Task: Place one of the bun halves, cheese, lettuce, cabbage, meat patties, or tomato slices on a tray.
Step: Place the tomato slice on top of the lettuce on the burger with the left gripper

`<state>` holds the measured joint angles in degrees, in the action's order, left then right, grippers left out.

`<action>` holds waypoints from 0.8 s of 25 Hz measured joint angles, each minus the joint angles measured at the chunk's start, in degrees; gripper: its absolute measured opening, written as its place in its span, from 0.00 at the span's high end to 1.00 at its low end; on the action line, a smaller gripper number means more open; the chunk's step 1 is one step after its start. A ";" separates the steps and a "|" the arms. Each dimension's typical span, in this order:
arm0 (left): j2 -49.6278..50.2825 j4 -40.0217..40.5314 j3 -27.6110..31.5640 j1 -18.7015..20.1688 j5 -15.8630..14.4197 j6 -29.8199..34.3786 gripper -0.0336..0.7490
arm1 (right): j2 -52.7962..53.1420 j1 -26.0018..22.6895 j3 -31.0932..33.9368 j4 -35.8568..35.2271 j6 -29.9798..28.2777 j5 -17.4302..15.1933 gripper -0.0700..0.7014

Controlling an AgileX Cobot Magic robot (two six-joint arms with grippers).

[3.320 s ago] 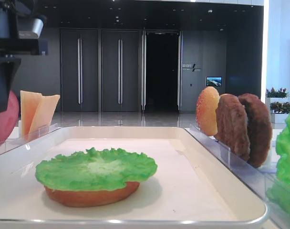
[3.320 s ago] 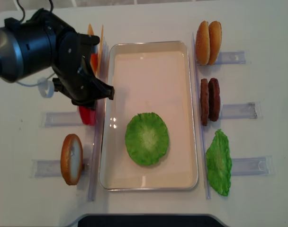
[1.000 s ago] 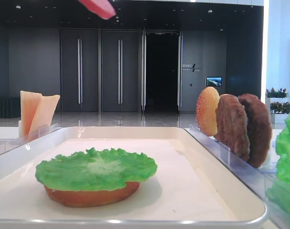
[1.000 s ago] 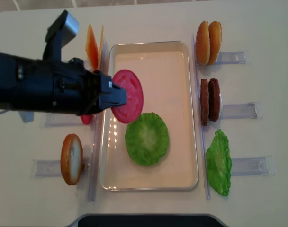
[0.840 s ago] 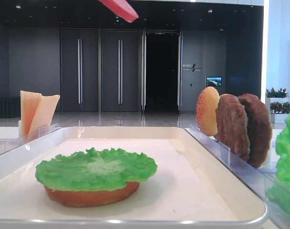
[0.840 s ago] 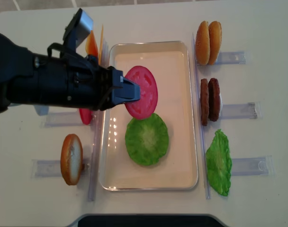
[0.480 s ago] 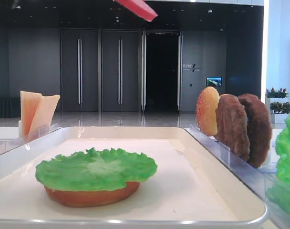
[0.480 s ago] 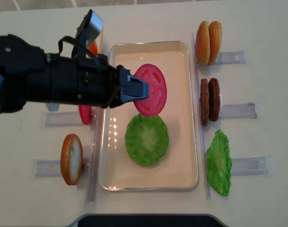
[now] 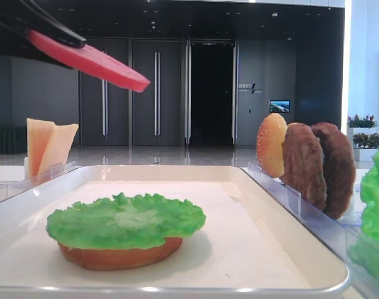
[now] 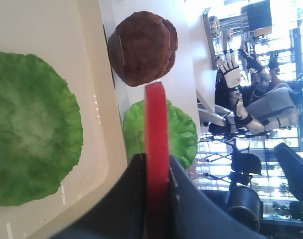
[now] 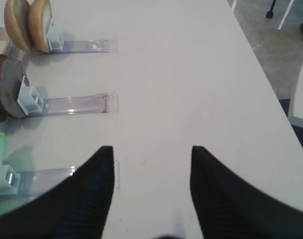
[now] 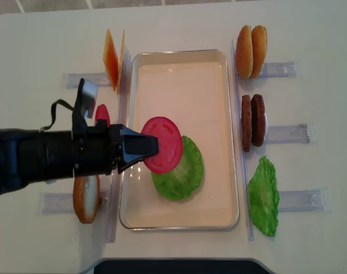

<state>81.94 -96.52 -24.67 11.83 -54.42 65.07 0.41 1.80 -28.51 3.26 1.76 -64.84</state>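
From table level, a tomato slice (image 9: 86, 59) hangs tilted above the tray (image 9: 289, 233), where one lettuce leaf (image 9: 124, 219) lies on a bun base (image 9: 118, 255); the arm holding it is barely visible here. Two cheese slices (image 9: 48, 144) stand at left; a domed bun (image 9: 271, 144) and two patties (image 9: 318, 167) stand along the tray's right rim.

The right wrist camera shows only what this one can: the right gripper (image 11: 149, 186), jaws spread and empty over bare table (image 11: 191, 74) beside the clear racks (image 11: 74, 103).

The left wrist camera shows the left gripper (image 10: 155, 167) clamped edge-on around the tomato slice, lettuce below.

Overhead, the full count appears: the held slice (image 12: 162, 144) over the leaf's (image 12: 185, 171) left edge, mid-tray; a second tomato (image 12: 102, 114) racked left of the tray; three bun halves outside it, two (image 12: 251, 51) by its far right corner, one (image 12: 86, 198) by its near left; and a second lettuce leaf (image 12: 263, 196) at right.
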 joint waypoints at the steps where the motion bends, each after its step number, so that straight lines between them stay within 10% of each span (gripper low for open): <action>1: 0.55 0.00 0.19 -0.25 -1.03 0.73 0.90 | 0.00 0.00 0.00 0.00 0.00 0.00 0.44; 20: 15.52 -0.88 -5.29 4.73 -2.80 7.70 0.90 | 0.00 0.00 0.00 0.00 0.07 0.00 0.44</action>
<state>97.46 -97.39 -29.96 16.56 -57.22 72.78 0.41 1.80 -28.51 3.26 1.82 -64.84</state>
